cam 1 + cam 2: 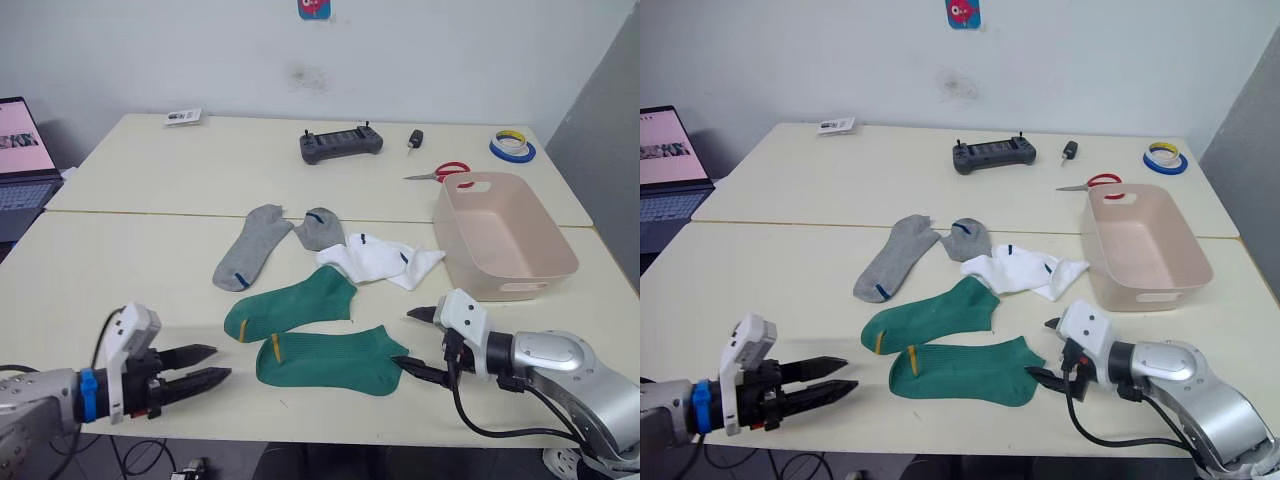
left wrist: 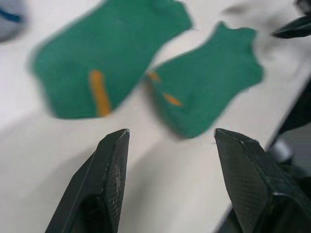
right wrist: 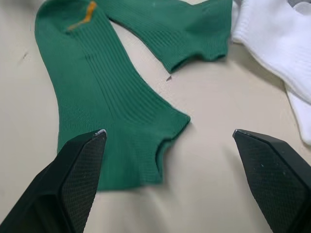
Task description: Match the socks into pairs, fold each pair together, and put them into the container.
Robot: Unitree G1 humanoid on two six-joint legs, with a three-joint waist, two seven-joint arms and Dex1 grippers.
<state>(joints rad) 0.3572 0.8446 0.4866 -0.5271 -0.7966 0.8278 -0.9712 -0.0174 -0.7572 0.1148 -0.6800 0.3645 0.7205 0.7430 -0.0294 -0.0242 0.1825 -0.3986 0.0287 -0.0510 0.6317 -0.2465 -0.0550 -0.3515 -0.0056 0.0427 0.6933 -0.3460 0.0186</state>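
Green is the colour nearest the robot: two green ankle socks lie flat on a cream table [image 1: 130,260], one closer to the front edge [image 1: 330,361] and one just behind it [image 1: 290,305], their edges nearly touching, each with a short yellow mark near the toe. Behind them, toward the middle of the table, two white socks [image 1: 382,260] lie overlapping in a loose heap, with small dark blue marks showing. To the left of the white heap lie two grey socks, a long one stretched out at an angle [image 1: 250,247] and a shorter, folded-looking one [image 1: 320,228] beside it, their upper ends touching. The pale pink plastic tub [image 1: 540,268] stands upright to the right of the white socks, near but apart from them, with a cut-out handle slot in each short wall. The right gripper [image 1: 418,344] sits low at the cuff end of the nearer green sock, its two black fingers spread wide, one fingertip at the sock's edge and the other out over bare table. The left gripper [image 1: 212,364] hovers over bare table to the left of the green socks, fingers parted with a moderate gap, holding nothing. On the far table lie a dark handheld controller [image 1: 341,143], red-handled scissors [image 1: 440,173], rolls of tape [image 1: 512,147], a small dark object [image 1: 414,138] and a small card [image 1: 183,116]. A laptop [image 1: 22,160] stands at the far left.
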